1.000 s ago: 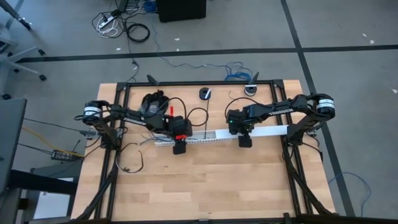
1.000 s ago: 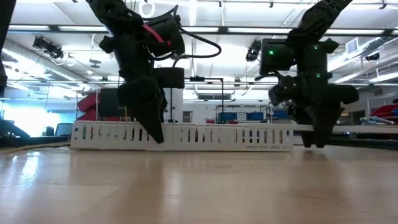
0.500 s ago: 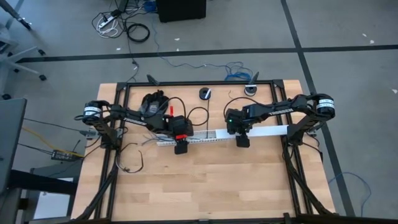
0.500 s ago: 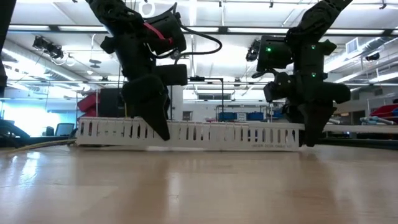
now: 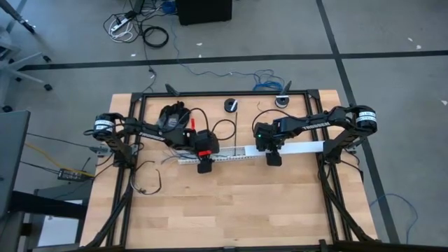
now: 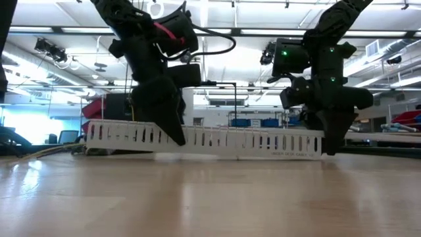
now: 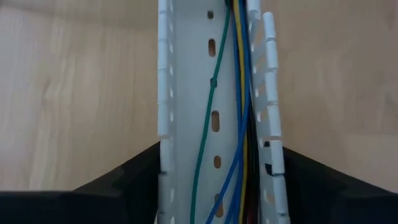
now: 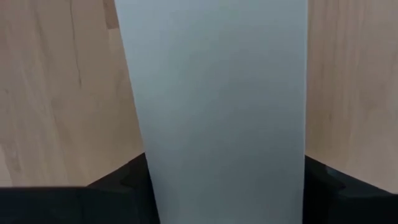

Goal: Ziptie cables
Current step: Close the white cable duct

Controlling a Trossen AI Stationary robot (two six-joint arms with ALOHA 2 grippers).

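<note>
Duct (image 6: 217,141) label unreadable; left gripper (image 6: 172,128), right gripper (image 6: 331,139) clamp it.

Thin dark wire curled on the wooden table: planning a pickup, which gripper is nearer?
Left. The left gripper clamps the white slotted duct near the wire; the right gripper clamps it much farther along.

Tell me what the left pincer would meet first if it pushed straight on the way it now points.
The left pincer points down, straddling the white slotted duct. Pushing on, its fingers would likely meet the wooden table just below, though the gap's depth is unclear.
</note>
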